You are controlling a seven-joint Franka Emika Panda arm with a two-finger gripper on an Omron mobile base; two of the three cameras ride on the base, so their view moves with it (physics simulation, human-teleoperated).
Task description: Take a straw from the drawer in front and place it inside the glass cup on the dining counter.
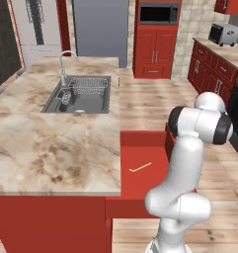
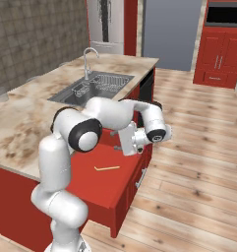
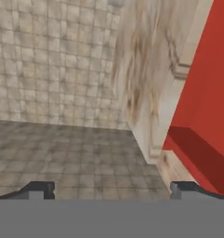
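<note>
The red drawer (image 1: 140,150) (image 2: 100,184) stands pulled out from under the dining counter (image 1: 51,143) (image 2: 21,123). On its floor lies the thin pale straw (image 1: 140,168) (image 2: 106,168), flat and slightly slanted. My gripper (image 2: 115,140) (image 3: 112,190) hovers above the drawer's back part, turned sideways toward the counter's edge. It is open and holds nothing, beyond the straw and off to its side. The faint shapes past the counter's far left edge look like stool backs. In the left base view my own arm hides the hand.
A steel sink (image 1: 81,96) (image 2: 93,86) with a faucet (image 1: 66,62) and a wire rack is set in the counter beyond the drawer. Red cabinets (image 1: 155,49) and a microwave stand at the back. Wooden floor (image 2: 189,162) lies to the right.
</note>
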